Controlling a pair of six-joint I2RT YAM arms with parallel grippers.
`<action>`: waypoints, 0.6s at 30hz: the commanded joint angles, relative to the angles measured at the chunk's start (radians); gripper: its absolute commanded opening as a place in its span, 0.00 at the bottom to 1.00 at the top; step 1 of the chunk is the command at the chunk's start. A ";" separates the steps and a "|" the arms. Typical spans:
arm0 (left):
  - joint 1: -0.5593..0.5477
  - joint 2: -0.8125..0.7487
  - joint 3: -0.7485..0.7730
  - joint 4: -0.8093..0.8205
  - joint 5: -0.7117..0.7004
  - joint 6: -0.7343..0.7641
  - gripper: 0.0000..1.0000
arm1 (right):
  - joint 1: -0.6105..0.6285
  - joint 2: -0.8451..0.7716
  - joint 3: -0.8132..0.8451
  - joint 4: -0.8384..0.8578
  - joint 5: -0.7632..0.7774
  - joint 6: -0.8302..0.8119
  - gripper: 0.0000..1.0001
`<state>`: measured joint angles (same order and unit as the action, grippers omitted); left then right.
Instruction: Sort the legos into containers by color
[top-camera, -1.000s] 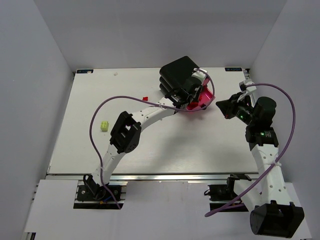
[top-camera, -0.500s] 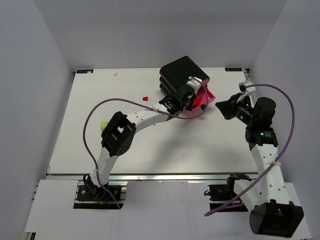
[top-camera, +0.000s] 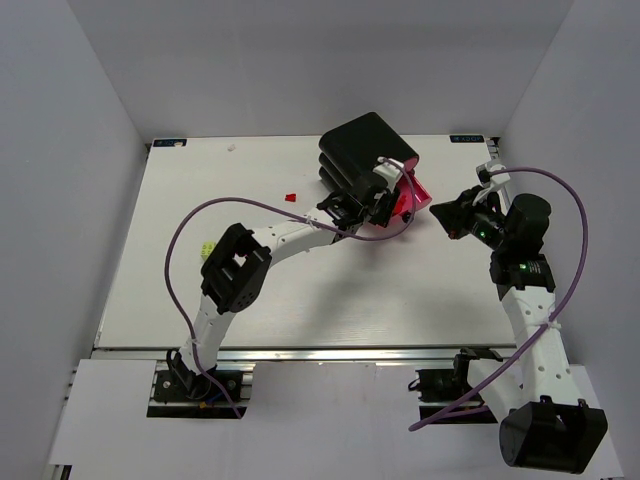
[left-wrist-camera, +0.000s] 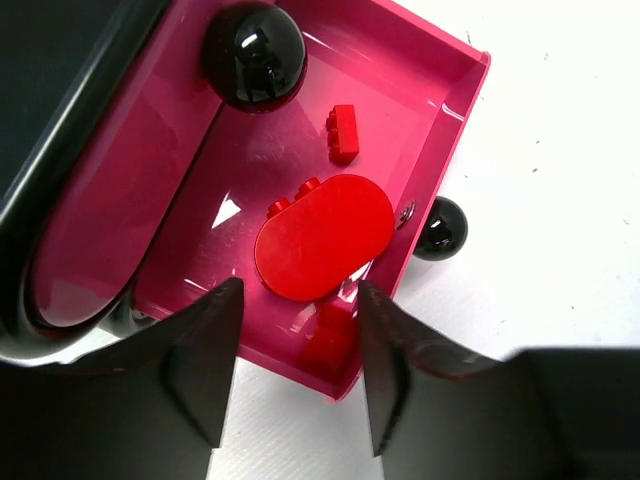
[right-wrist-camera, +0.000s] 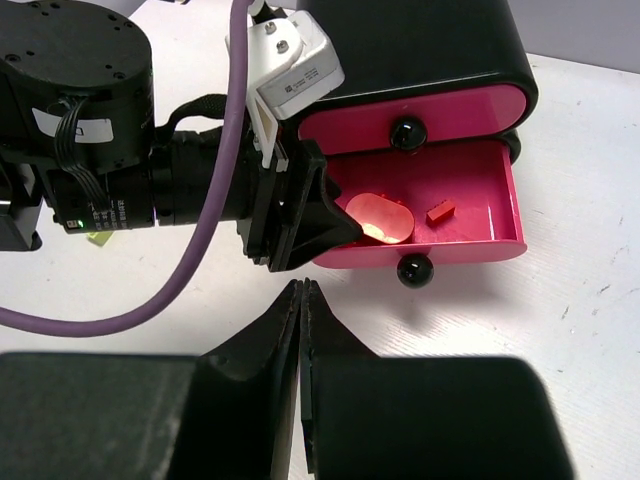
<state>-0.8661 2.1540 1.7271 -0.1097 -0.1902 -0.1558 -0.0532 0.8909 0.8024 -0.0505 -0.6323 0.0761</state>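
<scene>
The left elbow (top-camera: 235, 270) has swung left since the earlier frame. We see the left fingers (left-wrist-camera: 200, 370) spread and empty over the open pink drawer (left-wrist-camera: 455, 120), which holds red legos (left-wrist-camera: 342, 133). The right fingers (right-wrist-camera: 260, 400) are pressed together. One red brick (top-camera: 290, 197) lies on the table (top-camera: 400, 290).

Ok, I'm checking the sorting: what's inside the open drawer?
A small red brick and a red oval piece lie in the drawer. Red studs peek from under the oval; what else it covers is hidden.
</scene>
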 joint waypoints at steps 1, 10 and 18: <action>-0.002 -0.072 0.038 0.007 0.014 -0.013 0.60 | -0.007 0.002 -0.005 0.038 -0.018 0.002 0.06; 0.013 -0.267 -0.062 0.076 -0.046 -0.091 0.25 | -0.008 0.010 -0.009 0.038 -0.053 -0.028 0.08; 0.076 -0.525 -0.383 -0.013 -0.215 -0.278 0.00 | -0.002 0.013 -0.029 -0.003 -0.382 -0.252 0.56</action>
<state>-0.8299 1.6833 1.4208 -0.0536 -0.3103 -0.3298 -0.0566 0.9031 0.7811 -0.0578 -0.8639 -0.0845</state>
